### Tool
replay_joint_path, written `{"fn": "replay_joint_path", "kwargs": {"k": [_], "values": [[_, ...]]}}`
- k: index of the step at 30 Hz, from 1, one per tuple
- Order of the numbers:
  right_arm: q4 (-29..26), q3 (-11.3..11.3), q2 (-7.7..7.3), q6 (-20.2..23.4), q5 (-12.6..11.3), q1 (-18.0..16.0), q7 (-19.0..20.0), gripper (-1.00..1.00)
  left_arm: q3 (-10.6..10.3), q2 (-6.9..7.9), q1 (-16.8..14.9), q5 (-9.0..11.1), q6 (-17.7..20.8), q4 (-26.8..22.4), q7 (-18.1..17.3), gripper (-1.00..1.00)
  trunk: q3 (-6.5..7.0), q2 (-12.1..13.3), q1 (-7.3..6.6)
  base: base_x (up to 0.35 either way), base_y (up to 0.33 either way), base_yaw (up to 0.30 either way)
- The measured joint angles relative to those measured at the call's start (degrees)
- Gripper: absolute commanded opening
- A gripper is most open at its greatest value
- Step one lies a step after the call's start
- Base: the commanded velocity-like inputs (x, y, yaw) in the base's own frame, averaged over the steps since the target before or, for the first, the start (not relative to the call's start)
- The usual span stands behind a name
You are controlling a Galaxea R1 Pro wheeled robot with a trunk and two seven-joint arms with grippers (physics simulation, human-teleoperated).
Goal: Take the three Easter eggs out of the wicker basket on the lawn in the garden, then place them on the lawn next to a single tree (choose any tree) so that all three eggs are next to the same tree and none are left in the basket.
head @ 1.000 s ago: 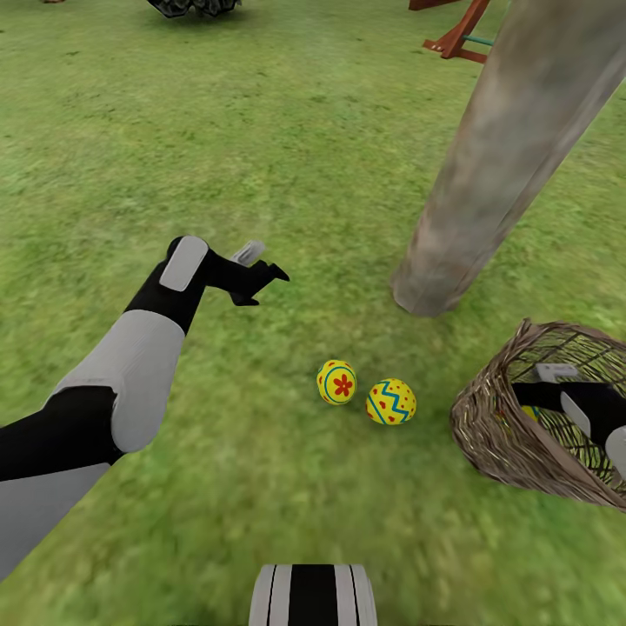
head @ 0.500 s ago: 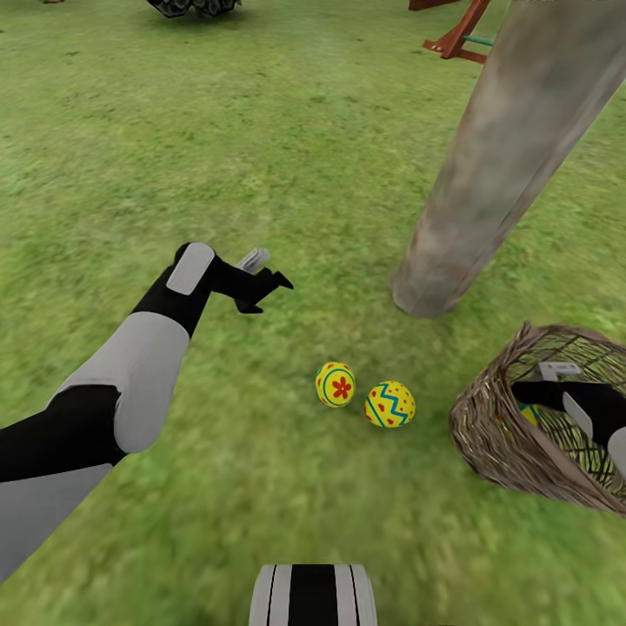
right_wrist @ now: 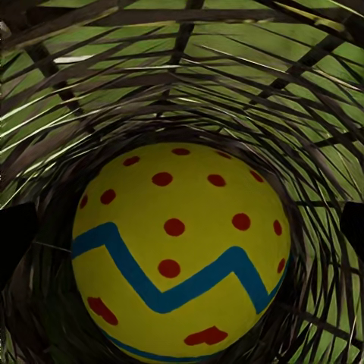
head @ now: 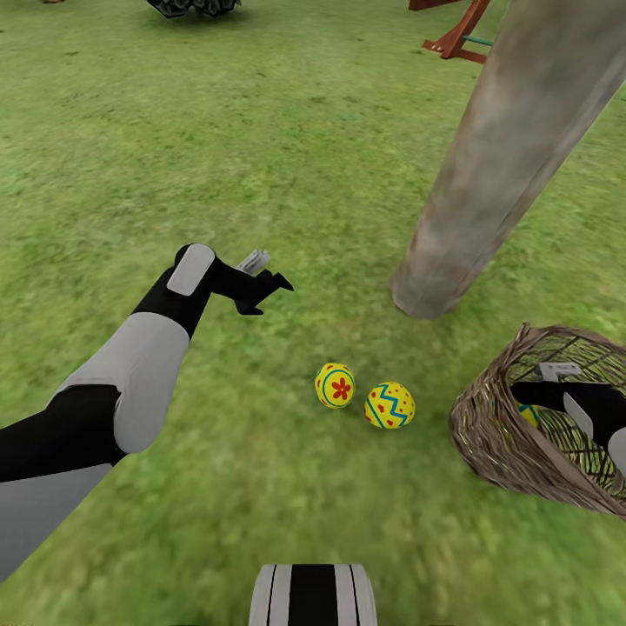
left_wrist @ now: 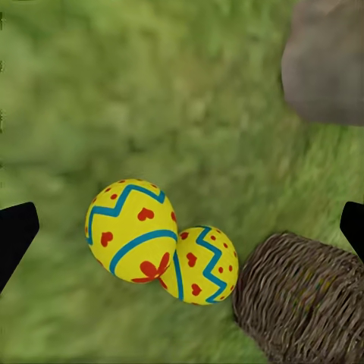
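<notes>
1. Two small yellow Easter eggs are lying on the bright green lawn (head: 287, 156) just ahead of the robot's base. The flower-marked yellow egg (head: 336, 384) is showing a red flower inside blue rings, and the zigzag-marked yellow egg (head: 389, 404) just beside it is carrying a blue zigzag and red dots; in the left wrist view they (left_wrist: 131, 230) (left_wrist: 203, 264) are appearing to touch.
2. To their right, the round brown wicker basket (head: 500, 435) is lying tilted on the grass with its mouth turned towards the robot; its open weave of rough twigs is letting green show through.
3. The right hand (head: 530, 393) is reaching into the basket's mouth. Its wrist camera is looking at the third yellow egg (right_wrist: 180, 254), smooth and glossy, with red dots and a blue zigzag, sitting deep in the basket. Only dark finger edges are showing at the sides of that view, well apart, with the egg showing between them.
4. The left hand (head: 265, 283) is hovering above bare grass to the left of the two eggs, fingers spread and holding nothing.
5. Beyond the eggs, the thick, pale grey-brown mottled tree trunk (head: 496, 165) is rising at a lean, its base near both eggs.
6. Compared with half a second ago, nothing is visibly shifting: eggs, basket and both arms are sitting in the same places.
</notes>
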Motion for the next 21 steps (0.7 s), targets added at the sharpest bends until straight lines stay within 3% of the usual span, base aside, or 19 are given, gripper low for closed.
{"fn": "replay_joint_path", "kwargs": {"k": [9,16,21], "values": [[-0.01,0.01,0.00,-0.07,0.00,0.00,0.04,1.00,0.00,-0.06,0.00,-0.23,-0.06,-0.23,0.07,1.00,-1.99,-0.12,0.24,0.000,0.000,0.000],[-0.01,0.00,0.00,-0.09,-0.03,0.00,0.12,1.00,0.01,0.00,0.00,-0.20,0.01,-0.67,-0.20,1.00,-1.99,-0.12,0.23,0.000,0.000,0.000],[-0.01,0.01,0.00,-0.09,0.00,0.00,0.13,1.00,-0.06,0.01,0.00,-0.25,0.01,-0.77,-0.11,1.00,-3.10,-0.18,0.37,0.000,0.000,0.000]]}}
